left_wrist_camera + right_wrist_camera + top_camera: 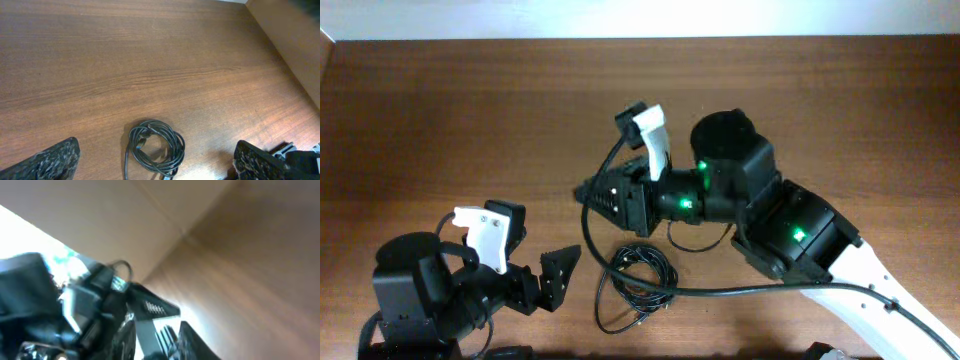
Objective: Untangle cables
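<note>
Left fingers (50,162) spread wide before the coiled cables (177,145); right fingers (600,195) nearby, their state unclear.

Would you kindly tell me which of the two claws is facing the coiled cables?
The left claw, spread open with the cables ahead between its fingers; the right claw points elsewhere.

Black cables (155,147) on reddish-brown wood-grained table (150,60); black right arm (760,200), green lights (701,166).
</note>
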`<move>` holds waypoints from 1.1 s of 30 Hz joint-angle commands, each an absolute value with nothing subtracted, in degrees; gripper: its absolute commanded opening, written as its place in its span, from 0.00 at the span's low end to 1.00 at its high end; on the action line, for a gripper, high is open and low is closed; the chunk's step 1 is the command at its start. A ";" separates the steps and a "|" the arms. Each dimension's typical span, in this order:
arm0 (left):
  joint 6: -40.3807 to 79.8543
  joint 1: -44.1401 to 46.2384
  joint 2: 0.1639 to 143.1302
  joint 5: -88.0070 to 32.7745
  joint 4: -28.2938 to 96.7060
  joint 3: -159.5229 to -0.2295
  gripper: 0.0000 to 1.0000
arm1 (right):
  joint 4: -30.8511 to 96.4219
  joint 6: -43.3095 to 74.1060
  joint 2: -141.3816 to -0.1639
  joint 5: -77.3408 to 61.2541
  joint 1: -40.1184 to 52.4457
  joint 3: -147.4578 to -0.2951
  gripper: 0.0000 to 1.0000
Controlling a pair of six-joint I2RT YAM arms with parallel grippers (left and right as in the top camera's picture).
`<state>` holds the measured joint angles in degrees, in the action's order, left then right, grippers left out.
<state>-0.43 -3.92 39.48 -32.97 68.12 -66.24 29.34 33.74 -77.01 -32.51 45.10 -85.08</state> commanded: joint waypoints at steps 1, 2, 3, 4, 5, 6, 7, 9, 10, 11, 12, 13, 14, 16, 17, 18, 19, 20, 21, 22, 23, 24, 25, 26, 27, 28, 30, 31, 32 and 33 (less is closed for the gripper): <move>-0.91 -3.90 39.27 -33.21 68.05 -66.78 0.99 | 39.35 29.93 -76.55 -19.40 45.25 -85.43 0.35; -0.89 -3.90 39.27 -33.21 68.05 -66.78 0.99 | 42.09 28.93 -76.55 -16.82 45.25 -85.43 0.39; -0.89 -3.90 39.27 -33.21 68.03 -66.78 0.99 | 44.71 28.86 -76.55 -14.39 45.25 -85.41 0.41; -0.89 -3.90 39.27 -33.21 67.99 -66.78 0.99 | 47.53 28.86 -76.58 -11.94 45.25 -85.41 0.43; -0.89 -3.90 39.27 -33.21 67.96 -66.78 0.99 | 49.45 28.88 -76.64 -10.41 45.28 -85.41 0.44; -0.89 -3.90 39.27 -33.21 67.99 -66.78 0.99 | 52.40 28.88 -76.99 -8.73 45.28 -85.41 0.44; -0.89 -3.90 39.27 -33.23 67.99 -66.78 0.99 | 54.65 28.88 -77.54 -8.27 45.30 -85.34 0.44; -0.86 -3.90 39.27 -33.23 67.79 -66.78 0.99 | 60.01 28.93 -80.34 -8.34 45.39 -83.29 0.44; -0.86 -3.90 39.27 -33.23 67.79 -66.81 0.99 | 61.17 28.95 -81.43 -8.40 45.39 -82.32 0.44; -0.86 -3.90 39.27 -33.21 67.79 -66.81 0.99 | 61.82 28.95 -82.98 -9.58 45.39 -80.34 0.44; -0.89 -3.90 39.27 -33.21 67.79 -66.78 0.99 | 61.82 28.97 -84.14 -11.27 45.39 -78.65 0.48; -0.89 -3.90 39.27 -33.21 67.79 -66.81 0.99 | 61.82 29.50 -85.34 -12.38 45.39 -76.36 0.55; -0.89 -3.90 39.27 -33.21 67.79 -66.81 0.99 | 61.98 31.05 -85.91 -12.78 45.39 -74.39 0.56; -0.89 -3.90 39.27 -33.21 67.79 -66.78 0.99 | 61.73 37.93 -86.30 -13.80 45.87 -65.95 0.56; -0.89 -3.90 39.27 -33.21 67.79 -66.81 0.99 | 61.36 38.46 -86.30 -14.46 46.50 -63.77 0.56; -0.89 -3.90 39.27 -33.21 67.79 -66.81 0.99 | 60.73 38.48 -86.30 -15.77 47.20 -62.08 0.56; -0.89 -3.90 39.27 -33.21 67.79 -66.78 0.99 | 59.18 38.50 -86.30 -18.24 48.53 -60.10 0.56; -0.89 -3.90 39.27 -33.21 67.79 -66.81 0.99 | 58.19 39.29 -86.30 -18.70 49.56 -59.09 0.56; -0.89 -3.90 39.27 -33.21 67.79 -66.78 0.99 | 57.49 40.60 -86.30 -18.63 50.48 -58.39 0.56; -0.86 -3.90 39.27 -33.23 67.81 -66.78 0.99 | 55.09 42.11 -86.30 -18.63 52.10 -57.19 0.57; -0.86 -3.90 39.27 -33.21 67.83 -66.78 0.99 | 52.07 44.05 -86.30 -18.17 53.54 -56.10 0.57; -0.89 -3.90 39.27 -33.23 67.83 -66.78 0.99 | 50.35 46.26 -86.30 -17.02 54.33 -55.46 0.57; -0.89 -3.90 39.27 -33.21 67.85 -66.78 0.99 | 49.67 48.99 -86.30 -15.53 54.65 -55.05 0.57; -0.89 -3.90 39.27 -33.21 68.03 -66.81 0.99 | 49.63 53.69 -86.30 -13.37 54.74 -54.59 0.57; -0.89 -3.90 39.27 -33.21 68.16 -66.78 0.99 | 49.45 58.04 -86.30 -11.86 54.76 -54.41 0.57; -0.89 -3.90 39.27 -33.21 68.20 -66.78 0.99 | 49.01 62.65 -86.30 -10.85 54.76 -54.37 0.56; -0.89 -3.90 39.27 -33.21 68.20 -66.81 0.99 | 48.97 68.64 -86.30 -9.98 54.76 -54.35 0.56; -0.89 -3.90 39.27 -33.21 68.20 -66.78 0.99 | 48.51 71.09 -86.30 -9.19 54.76 -54.33 0.56; -0.89 -3.90 39.27 -33.21 68.20 -66.81 0.99 | 47.62 72.93 -86.32 -8.51 54.76 -54.26 0.56; -0.89 -3.90 39.27 -33.21 68.23 -66.81 0.99 | 47.20 74.61 -86.35 -8.36 54.81 -54.26 0.56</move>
